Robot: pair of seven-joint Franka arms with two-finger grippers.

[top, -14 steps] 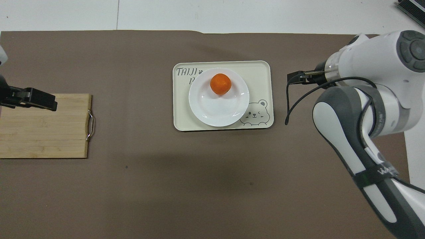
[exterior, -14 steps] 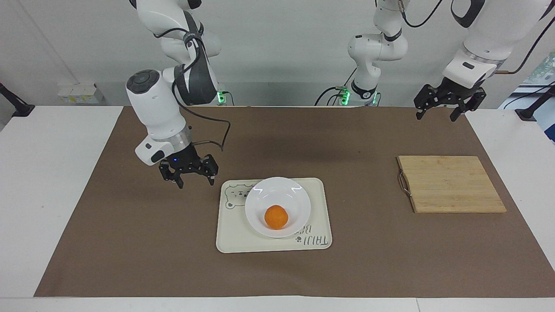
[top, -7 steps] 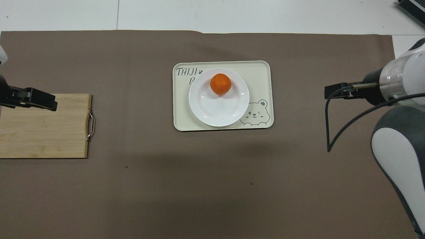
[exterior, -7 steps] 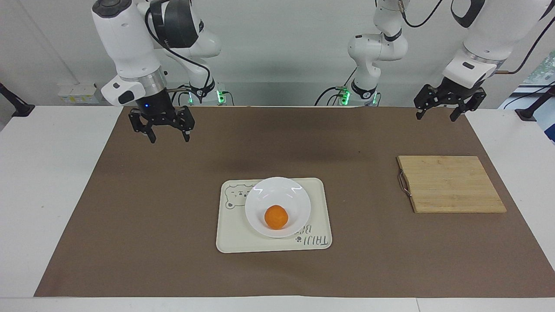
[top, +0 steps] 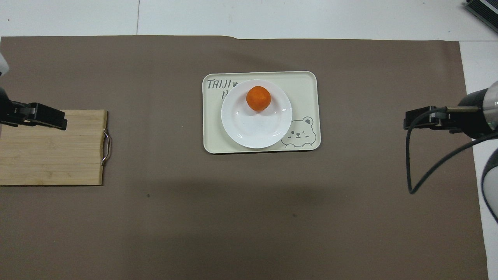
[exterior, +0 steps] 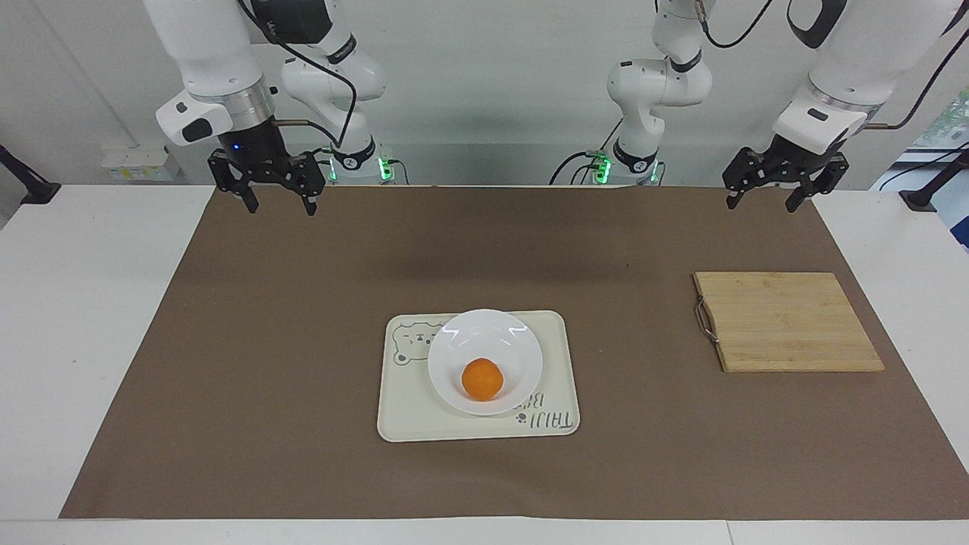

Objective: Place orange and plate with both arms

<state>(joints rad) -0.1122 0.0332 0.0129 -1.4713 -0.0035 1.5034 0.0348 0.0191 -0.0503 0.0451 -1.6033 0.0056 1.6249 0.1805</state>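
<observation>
Mat point(exterior: 303, 378): brown sheet over the table; nothing on it has shifted since a second ago.
Right arm point(exterior: 219, 68): a second ago it hung low just beside the tray; now it is raised and drawn outward over the mat at its own end. Its upper part is cut off at the top of the facing view.
Left arm point(exterior: 840, 83): unchanged, waiting; only part shows in either view.
Board point(exterior: 787, 322): same place, toward the left arm's end; cut off at the overhead view's edge.
Tray point(exterior: 401, 424): unmoved at mid-mat; its lettering is partly hidden by the plate.
Plate point(exterior: 454, 341): on the tray, as before.
Right gripper point(exterior: 276, 203): released, holding nothing; overhead shows all of it.
Left gripper point(exterior: 768, 198): released, empty, high over the board.
Orange point(exterior: 482, 379): on the plate, off-centre toward the side farther from the robots.
</observation>
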